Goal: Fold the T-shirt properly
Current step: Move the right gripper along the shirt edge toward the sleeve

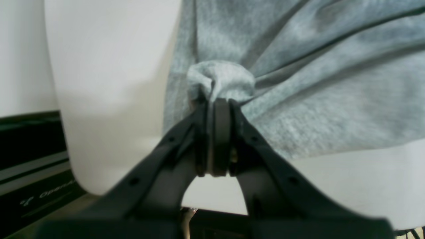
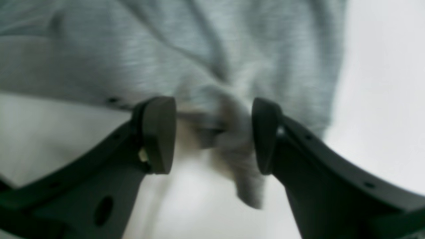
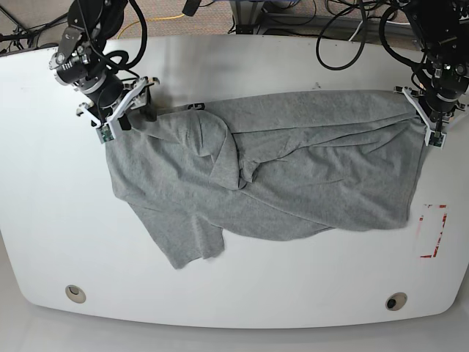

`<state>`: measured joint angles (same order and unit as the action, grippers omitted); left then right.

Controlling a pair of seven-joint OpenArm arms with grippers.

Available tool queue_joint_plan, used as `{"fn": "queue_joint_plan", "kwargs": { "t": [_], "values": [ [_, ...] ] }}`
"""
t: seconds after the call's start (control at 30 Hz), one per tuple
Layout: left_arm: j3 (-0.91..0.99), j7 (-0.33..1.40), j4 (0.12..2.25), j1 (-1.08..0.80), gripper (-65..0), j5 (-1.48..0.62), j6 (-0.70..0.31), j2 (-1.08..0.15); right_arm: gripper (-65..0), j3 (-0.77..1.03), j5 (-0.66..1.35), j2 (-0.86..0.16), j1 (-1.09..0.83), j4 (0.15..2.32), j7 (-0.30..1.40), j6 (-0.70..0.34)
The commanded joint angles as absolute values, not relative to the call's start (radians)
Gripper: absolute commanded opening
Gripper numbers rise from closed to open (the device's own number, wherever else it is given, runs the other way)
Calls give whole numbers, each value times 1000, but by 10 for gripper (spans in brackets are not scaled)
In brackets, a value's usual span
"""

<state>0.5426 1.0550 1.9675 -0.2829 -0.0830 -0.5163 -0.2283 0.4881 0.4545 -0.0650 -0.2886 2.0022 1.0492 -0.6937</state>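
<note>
The heather-grey T-shirt (image 3: 278, 169) lies rumpled across the white table (image 3: 44, 220), plain side up, with a little black print showing at its top edge. My left gripper (image 3: 425, 116) is at the shirt's right edge. In the left wrist view it (image 1: 217, 106) is shut on a bunched fold of the shirt (image 1: 219, 78). My right gripper (image 3: 138, 108) is at the shirt's upper left corner. In the right wrist view it (image 2: 212, 132) is open, and a blurred wad of the shirt's cloth (image 2: 229, 132) hangs between its pads (image 2: 159, 132).
A red marking (image 3: 432, 231) is on the table at the right, just past the shirt. Two round holes (image 3: 75, 293) (image 3: 396, 301) sit near the table's front edge. Cables (image 3: 344, 37) run along the back edge.
</note>
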Motion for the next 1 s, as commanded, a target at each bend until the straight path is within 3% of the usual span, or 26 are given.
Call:
{"fn": "queue_joint_plan", "kwargs": {
  "t": [0.0,0.23,0.53,0.8,0.97],
  "values": [
    [549,1043,1983,-277,-650,-81,-512,-245,-308,444,587,-117,-303,2022,1026,-698],
    [547,1043,1983,-277,-650,-81,-512,-245,-308,294,599,-124,-335,2023,1020,-698],
    [522,1043,1983,-280,-650,-81,-512,-245,-308,51,298,-119,-315,2017,863,-698],
    [521,1043,1985,-280,-650,-79,-512,-245,-308,28,45,-56,-257,1943,792,-698],
    [524,1043,1980,-274,-650,-79,-512,-245,-308,27,-2,-59,-245,1903,751,-698]
  ]
}}
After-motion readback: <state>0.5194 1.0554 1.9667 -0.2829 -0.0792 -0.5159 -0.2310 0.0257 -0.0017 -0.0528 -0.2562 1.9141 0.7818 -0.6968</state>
